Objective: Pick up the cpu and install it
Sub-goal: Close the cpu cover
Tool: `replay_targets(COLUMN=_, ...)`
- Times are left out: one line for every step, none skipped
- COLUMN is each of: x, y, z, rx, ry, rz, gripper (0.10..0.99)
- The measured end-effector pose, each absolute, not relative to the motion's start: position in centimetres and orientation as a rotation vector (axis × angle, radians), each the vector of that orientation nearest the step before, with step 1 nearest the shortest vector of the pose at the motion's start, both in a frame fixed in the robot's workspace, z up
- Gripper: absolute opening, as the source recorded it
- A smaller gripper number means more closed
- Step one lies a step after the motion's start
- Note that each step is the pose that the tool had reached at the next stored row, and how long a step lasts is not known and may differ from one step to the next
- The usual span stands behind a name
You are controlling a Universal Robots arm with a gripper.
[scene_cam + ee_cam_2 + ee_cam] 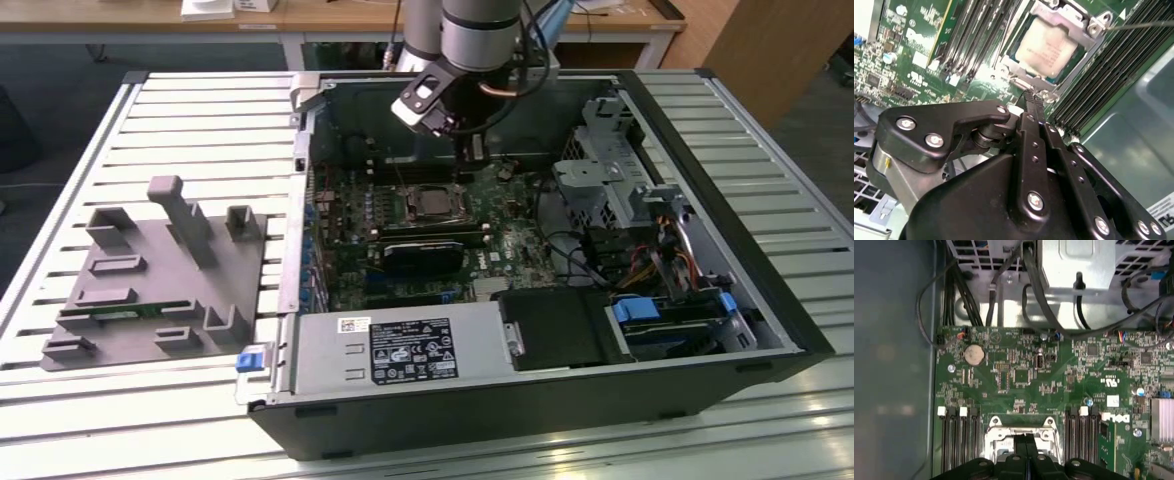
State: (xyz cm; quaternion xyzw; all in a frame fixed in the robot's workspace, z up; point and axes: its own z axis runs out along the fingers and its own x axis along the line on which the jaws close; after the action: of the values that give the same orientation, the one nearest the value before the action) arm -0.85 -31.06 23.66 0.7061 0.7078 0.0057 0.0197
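The cpu (pixel 1046 47), a pale silvery square chip, lies flat in the motherboard socket under its metal frame (pixel 1089 20). In the exterior view the cpu (pixel 430 203) sits mid-board inside the open computer case (pixel 747 330). My gripper (pixel 1033 96) is shut, its two black fingers pressed together with nothing between them. Its tip hangs just above the socket's edge, beside the chip. In the first wrist view the gripper (pixel 1026 439) overlaps the socket frame (pixel 1021 426). From the exterior view, the gripper (pixel 470 160) reaches down just behind the socket. A thin socket lever (pixel 1141 24) sticks out sideways.
Memory slots (pixel 1114 70) flank the socket on both sides. A black block (pixel 420 258) sits in front of the socket, with the power supply (pixel 400 350) at the case front. Cables (pixel 979 300) and a drive cage (pixel 614 170) crowd the exterior view's right. A grey fixture (pixel 147 275) lies outside the case.
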Motion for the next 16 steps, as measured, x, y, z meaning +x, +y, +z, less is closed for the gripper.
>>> replay_targets(x=-0.9, y=-31.1, z=23.6, rx=2.191, ry=2.196, rz=0.017, gripper=0.106)
replay_targets(x=-1.0, y=-31.2, z=23.5, rx=2.191, ry=2.196, rz=0.017, gripper=0.106)
replay_targets(x=-1.0, y=-31.3, z=23.5, rx=2.191, ry=2.197, rz=0.017, gripper=0.106)
replay_targets(x=-1.1, y=-31.5, z=23.4, rx=2.191, ry=2.197, rz=0.017, gripper=0.106)
replay_targets(x=-1.2, y=-31.6, z=23.3, rx=2.192, ry=2.197, rz=0.017, gripper=0.106)
replay_targets(x=-1.3, y=-31.7, z=23.2, rx=2.192, ry=2.197, rz=0.017, gripper=0.106)
replay_targets(x=-1.5, y=-31.7, z=23.1, rx=2.192, ry=2.197, rz=0.017, gripper=0.106)
replay_targets(x=-1.8, y=-31.7, z=23.0, rx=2.192, ry=2.197, rz=0.016, gripper=0.106)
replay_targets(x=-2.1, y=-31.7, z=23.0, rx=2.191, ry=2.197, rz=0.016, gripper=0.106)
replay_targets(x=-2.4, y=-31.7, z=22.9, rx=2.192, ry=2.197, rz=0.016, gripper=0.106)
replay_targets(x=-2.7, y=-31.7, z=22.9, rx=2.192, ry=2.197, rz=0.016, gripper=0.106)
replay_targets(x=-2.8, y=-31.7, z=22.8, rx=2.192, ry=2.197, rz=0.016, gripper=0.106)
replay_targets(x=-2.9, y=-31.7, z=22.7, rx=2.192, ry=2.197, rz=0.016, gripper=0.106)
replay_targets(x=-2.9, y=-31.7, z=22.6, rx=2.192, ry=2.197, rz=0.016, gripper=0.106)
replay_targets(x=-3.0, y=-31.7, z=22.6, rx=2.192, ry=2.197, rz=0.016, gripper=0.106)
replay_targets(x=-3.1, y=-31.7, z=22.5, rx=2.192, ry=2.197, rz=0.016, gripper=0.106)
